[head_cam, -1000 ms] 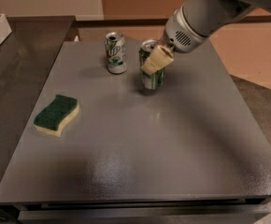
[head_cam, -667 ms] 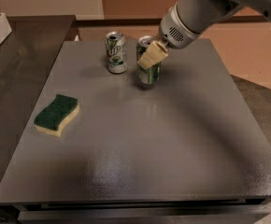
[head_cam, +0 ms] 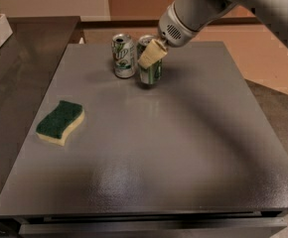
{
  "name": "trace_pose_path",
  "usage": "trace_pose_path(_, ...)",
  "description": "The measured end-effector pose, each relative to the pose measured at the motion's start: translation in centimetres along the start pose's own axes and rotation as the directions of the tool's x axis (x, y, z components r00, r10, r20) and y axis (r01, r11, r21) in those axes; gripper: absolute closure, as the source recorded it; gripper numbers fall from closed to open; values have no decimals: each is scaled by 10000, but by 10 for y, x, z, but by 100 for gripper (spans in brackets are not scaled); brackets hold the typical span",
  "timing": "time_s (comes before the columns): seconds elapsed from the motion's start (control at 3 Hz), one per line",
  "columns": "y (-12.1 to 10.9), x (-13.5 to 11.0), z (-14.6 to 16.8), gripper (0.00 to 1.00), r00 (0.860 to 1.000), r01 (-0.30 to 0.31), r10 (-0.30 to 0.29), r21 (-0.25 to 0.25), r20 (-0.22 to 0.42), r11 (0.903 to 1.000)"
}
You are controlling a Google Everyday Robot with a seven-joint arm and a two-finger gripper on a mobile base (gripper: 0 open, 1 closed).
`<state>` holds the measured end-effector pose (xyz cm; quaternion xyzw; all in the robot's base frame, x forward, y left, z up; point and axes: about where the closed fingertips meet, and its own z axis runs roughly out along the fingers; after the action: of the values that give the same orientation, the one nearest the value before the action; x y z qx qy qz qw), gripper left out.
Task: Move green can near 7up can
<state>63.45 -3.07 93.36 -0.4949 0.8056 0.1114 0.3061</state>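
1. You see a flat grey worktop point(head_cam: 174, 143) with three things on it.
2. The 7up can point(head_cam: 123, 56) stands upright at the far side of the worktop, a little left of the middle. It is mostly white with green letters.
3. The green can point(head_cam: 150, 74) is just to the right of the 7up can. The two cans are very close. You cannot tell if they touch.
4. The green can is a bit nearer to you than the 7up can.
5. The robot arm point(head_cam: 198, 9) comes in from the far right, and it is big and grey.
6. The gripper point(head_cam: 150, 56) is at the top of the green can.
7. The fingers point(head_cam: 153, 53) are opening around the green can near its top. One pale finger lies across the front of the can. The other finger is hidden behind the can.
8. You cannot tell if the bottom of the green can sits on the worktop or hangs just above it.
9. A green sponge point(head_cam: 60, 123) with a yellow underside lies flat on the left side of the worktop. It is well apart from both cans.
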Motion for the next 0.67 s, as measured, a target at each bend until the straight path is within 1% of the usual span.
trace_pose_path(0.33, -1, -8, 11, 59, 9999, 49, -50, -98, -109, 9999)
trace_pose_path(0.67, -2, -6, 22, 35, 9997, -33, 27, -215, -257, 9998)
